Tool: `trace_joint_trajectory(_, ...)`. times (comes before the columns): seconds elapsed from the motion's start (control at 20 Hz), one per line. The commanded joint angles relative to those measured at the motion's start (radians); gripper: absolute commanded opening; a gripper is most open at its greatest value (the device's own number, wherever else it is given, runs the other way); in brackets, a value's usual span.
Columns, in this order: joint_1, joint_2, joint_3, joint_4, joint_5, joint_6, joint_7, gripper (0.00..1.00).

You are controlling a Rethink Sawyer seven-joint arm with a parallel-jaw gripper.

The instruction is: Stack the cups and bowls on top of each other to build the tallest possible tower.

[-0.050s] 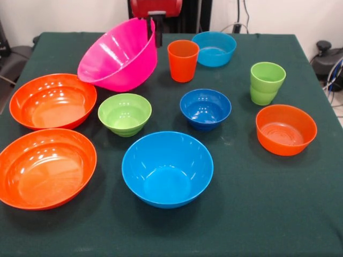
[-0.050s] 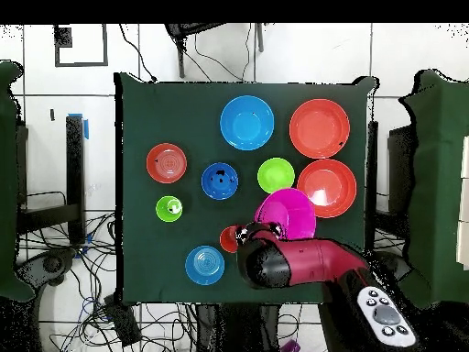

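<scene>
No tower has been built yet: every bowl and cup is seen standing apart on the green table (image 1: 300, 214). The step in hand is judged to be the first pick, with the large pink bowl (image 1: 119, 56) as its object.

Taken from left to right in the front view, two large orange bowls (image 1: 52, 100) are found at the left edge, one behind the other. Next, the pink bowl is seen tilted up on its side, its far rim raised against the gripper (image 1: 157, 29). The small lime green bowl (image 1: 124, 113) and the large blue bowl (image 1: 167, 168) follow, then the orange cup (image 1: 183, 60), the dark blue bowl (image 1: 205, 108) and the light blue bowl (image 1: 214, 48). The small orange bowl (image 1: 285, 129) is placed furthest right.

The gripper appears clamped on the pink bowl's rim, since the bowl is held tipped.

For the next move, a lift clear of the neighbouring orange cup would be called for, then a level placing onto a wide bowl as a base.
</scene>
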Motion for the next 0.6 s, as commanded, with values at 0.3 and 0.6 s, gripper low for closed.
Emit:
trace_joint_trajectory(0.3, -0.021, -0.208, 0.228, 0.105, 0.160, 0.263, -0.064, 0.00)
trace_joint_trajectory(0.6, -0.029, -0.273, 0.264, 0.127, 0.214, 0.325, -0.076, 0.00)
